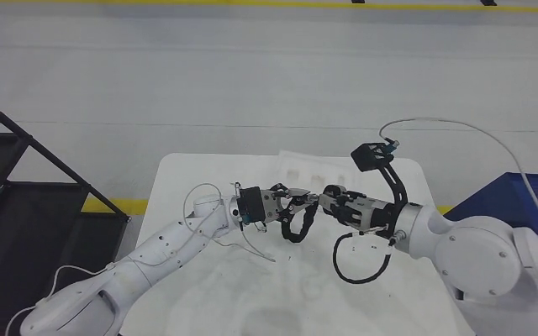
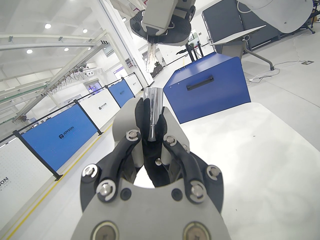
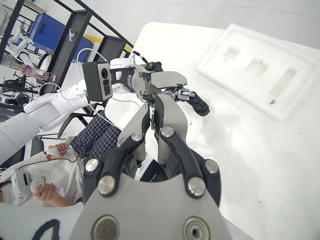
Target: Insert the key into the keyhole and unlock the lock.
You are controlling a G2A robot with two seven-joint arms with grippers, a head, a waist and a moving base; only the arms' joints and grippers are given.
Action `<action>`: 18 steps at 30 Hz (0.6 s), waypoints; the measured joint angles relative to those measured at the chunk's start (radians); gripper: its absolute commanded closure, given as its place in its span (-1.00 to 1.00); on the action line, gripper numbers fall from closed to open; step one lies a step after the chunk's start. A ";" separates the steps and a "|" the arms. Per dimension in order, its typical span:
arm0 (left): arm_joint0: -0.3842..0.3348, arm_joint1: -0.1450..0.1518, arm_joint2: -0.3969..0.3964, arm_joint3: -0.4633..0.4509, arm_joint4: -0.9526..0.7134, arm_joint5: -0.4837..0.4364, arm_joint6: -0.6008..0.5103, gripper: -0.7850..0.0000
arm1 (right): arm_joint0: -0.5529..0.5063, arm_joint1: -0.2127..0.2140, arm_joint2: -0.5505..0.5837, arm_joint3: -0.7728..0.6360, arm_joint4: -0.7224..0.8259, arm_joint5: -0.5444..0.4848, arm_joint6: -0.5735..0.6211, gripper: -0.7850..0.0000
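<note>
Grips the lock (image 2: 153, 96) in the left gripper (image 2: 150, 122), fingers closed tight around the chrome barrel (image 2: 153, 116). Holds it in the air above the middle of the white table (image 1: 277, 294), barrel's free end pointing at the right gripper (image 2: 156, 34). Pinches the key (image 2: 150, 58) in that right gripper, fingers clamped on its head so that the blade sticks straight out toward the barrel. Leaves a short gap between key tip and barrel end: near, roughly in line, not touching, not inserted.

Shows, from the right wrist, the key edge-on between the closed fingers. Shows, just beyond them, the left gripper with the barrel at its tips and a ribbed black cable (image 3: 200, 104) jutting out to one side of it. Places a white foam tray (image 3: 270, 48) flat on the table beyond both grippers, with three rectangular recesses in a row, well apart from lock and key.

Shows, from above, the two grippers meeting tip to tip over the table, both raised clear of it, each arm stretched in from its own side. Lets the cable hang as a dark loop under the left gripper; cannot tell whether the loop touches the tabletop. Puts the tray at the far edge of the table, behind the grippers.
</note>
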 measured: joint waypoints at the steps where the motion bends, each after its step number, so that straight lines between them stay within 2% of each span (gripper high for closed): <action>1: 0.003 -0.002 -0.005 0.001 0.002 0.001 0.001 1.00 | 0.000 0.000 -0.001 0.003 0.000 0.007 -0.001 1.00; 18: 0.045 -0.012 -0.075 -0.016 0.077 0.028 0.003 1.00 | 0.002 -0.001 -0.016 0.032 0.028 0.039 -0.020 1.00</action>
